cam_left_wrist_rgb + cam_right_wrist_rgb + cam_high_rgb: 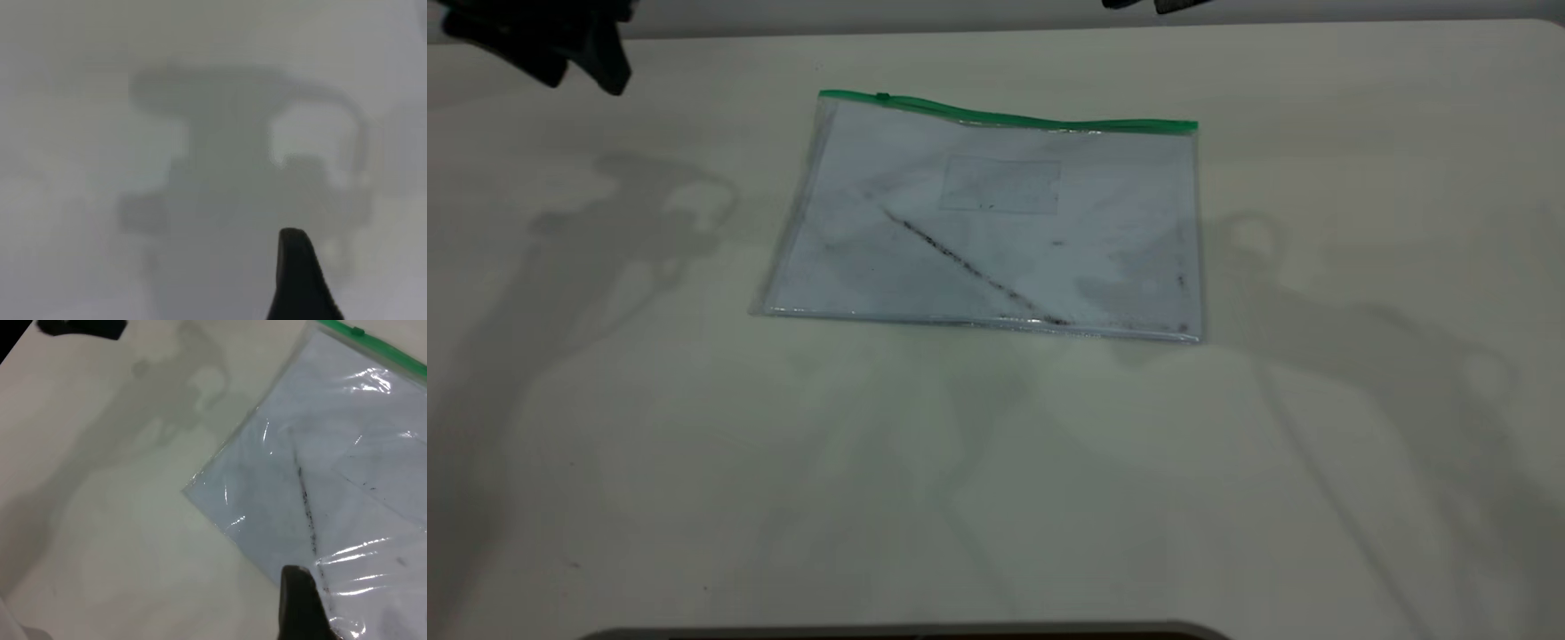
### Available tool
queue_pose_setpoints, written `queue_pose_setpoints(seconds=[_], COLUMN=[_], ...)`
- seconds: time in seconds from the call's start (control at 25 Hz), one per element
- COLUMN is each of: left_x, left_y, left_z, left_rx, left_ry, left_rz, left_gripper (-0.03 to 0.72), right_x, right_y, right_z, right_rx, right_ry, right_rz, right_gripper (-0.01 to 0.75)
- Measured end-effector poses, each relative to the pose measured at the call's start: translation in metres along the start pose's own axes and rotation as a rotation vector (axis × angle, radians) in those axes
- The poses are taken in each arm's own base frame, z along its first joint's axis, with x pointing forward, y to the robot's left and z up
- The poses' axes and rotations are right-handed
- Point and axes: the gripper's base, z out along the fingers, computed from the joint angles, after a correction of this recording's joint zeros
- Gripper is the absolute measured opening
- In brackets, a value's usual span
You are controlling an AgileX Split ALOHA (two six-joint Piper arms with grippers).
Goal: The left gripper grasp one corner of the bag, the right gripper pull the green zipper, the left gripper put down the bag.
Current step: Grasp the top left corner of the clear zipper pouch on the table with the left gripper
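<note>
While both arms hang back at the far edge of the scene, the bag lies flat on the pale counter, a little to the far side of its middle and untouched by either claw. It is a clear rectangular pouch with a white sheet inside, and a dark diagonal streak runs across it from around the middle toward the near edge. The green zipper spans the bag's far long edge from the far-left corner to the far-right corner, rippling slightly along the way. Its small slider tab sits close to the far-left end. That far-left corner of the bag rests on the counter with nothing holding it.

The left claw shows as a black shape at the far left, above the counter and well apart from the bag; whether its fingers are open or closed I cannot tell. The left wrist view gives only one dark fingertip over blank counter and a soft shadow.

The right claw is barely visible at the far edge, right of centre, cut off by the frame, so I cannot tell its state either. In the right wrist view a single dark fingertip hangs over the bag's near-left region, with the streak and the zipper in sight beyond it.
</note>
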Motion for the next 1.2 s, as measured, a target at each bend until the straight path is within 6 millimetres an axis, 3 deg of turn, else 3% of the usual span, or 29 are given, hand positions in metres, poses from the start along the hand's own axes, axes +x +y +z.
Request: queue_pose_setpoints(seconds=[0.24, 0.44, 0.72, 1.2], left_x=[-0.027, -0.036, -0.040, -0.033], left_y=[-0.008, -0.003, 0.023, 0.014], left_z=[0.029, 0.059, 0.089, 0.138], left_rx=[0.184, 0.390, 0.457, 0.593], left_ry=[-0.042, -0.095, -0.212, -0.318], left_rz=[-0.004, 0.058, 0.057, 0.001], left_gripper=[0.517, 0.517, 0.517, 0.517], right_x=[0.003, 0.005, 0.005, 0.005], right_y=[-0.002, -0.003, -0.003, -0.003], right_z=[0.003, 0.006, 0.006, 0.006], right_rx=[-0.001, -0.004, -0.004, -0.004], right_ry=[0.009, 0.019, 0.020, 0.019], right_rz=[0.009, 0.016, 0.012, 0.012], right_gripper=[0.485, 0.485, 0.485, 0.485])
